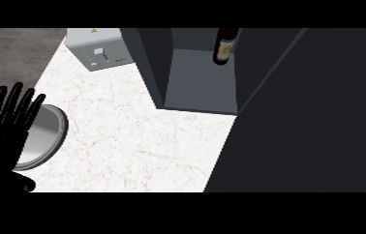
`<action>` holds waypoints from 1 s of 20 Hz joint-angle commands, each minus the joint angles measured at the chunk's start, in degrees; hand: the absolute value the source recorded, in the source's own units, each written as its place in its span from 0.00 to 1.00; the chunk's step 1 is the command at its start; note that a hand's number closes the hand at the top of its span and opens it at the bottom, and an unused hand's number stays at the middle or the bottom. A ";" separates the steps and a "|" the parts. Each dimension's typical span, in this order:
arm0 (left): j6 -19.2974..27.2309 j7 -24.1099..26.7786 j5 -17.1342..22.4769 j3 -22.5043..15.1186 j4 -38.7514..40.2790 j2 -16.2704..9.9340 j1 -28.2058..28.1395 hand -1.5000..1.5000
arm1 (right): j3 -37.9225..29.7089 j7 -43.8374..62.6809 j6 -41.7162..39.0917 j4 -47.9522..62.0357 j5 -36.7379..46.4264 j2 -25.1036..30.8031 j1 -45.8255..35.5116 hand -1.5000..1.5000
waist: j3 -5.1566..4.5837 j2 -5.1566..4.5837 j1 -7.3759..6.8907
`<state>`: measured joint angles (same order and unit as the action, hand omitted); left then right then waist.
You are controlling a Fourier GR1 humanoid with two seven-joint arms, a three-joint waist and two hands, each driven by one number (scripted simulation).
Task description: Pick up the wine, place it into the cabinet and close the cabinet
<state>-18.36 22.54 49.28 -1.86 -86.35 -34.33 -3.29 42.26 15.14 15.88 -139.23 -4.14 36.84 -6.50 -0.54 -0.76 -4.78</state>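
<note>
The wine bottle (226,47) stands upright inside the dark cabinet (203,85), at the back right of its shelf, dark glass with a pale label. The cabinet door (300,117) fills the right side of the view as a large dark panel swung out over the counter. My left hand (17,116) rests at the left edge, fingers straight and pointing up, far from the cabinet. My right hand does not show anywhere.
A metal bowl (44,137) sits on the white marble counter (143,141) at the left, partly behind my left hand. A small grey appliance (100,49) stands at the back, just left of the cabinet.
</note>
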 commanded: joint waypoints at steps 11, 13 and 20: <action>-3.85 1.26 0.38 3.38 3.18 -0.30 -2.39 0.00 | -5.42 17.96 4.65 34.33 -4.51 -36.34 -40.77 1.00 | 0.40 0.57 2.30; -2.04 0.70 0.08 3.37 1.62 0.22 -2.09 0.00 | -8.87 18.08 6.55 39.46 -8.43 -36.53 -47.63 1.00 | 0.44 0.55 2.00; -4.85 -1.35 1.78 6.75 2.83 -0.58 -2.65 0.00 | -13.24 9.64 5.49 52.68 -16.39 -36.78 -50.72 1.00 | 0.51 0.63 3.42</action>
<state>-21.72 22.14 49.80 1.86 -83.97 -33.54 -5.37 31.89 27.59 22.35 -93.30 -16.54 0.92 -54.74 -0.09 -0.16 -1.87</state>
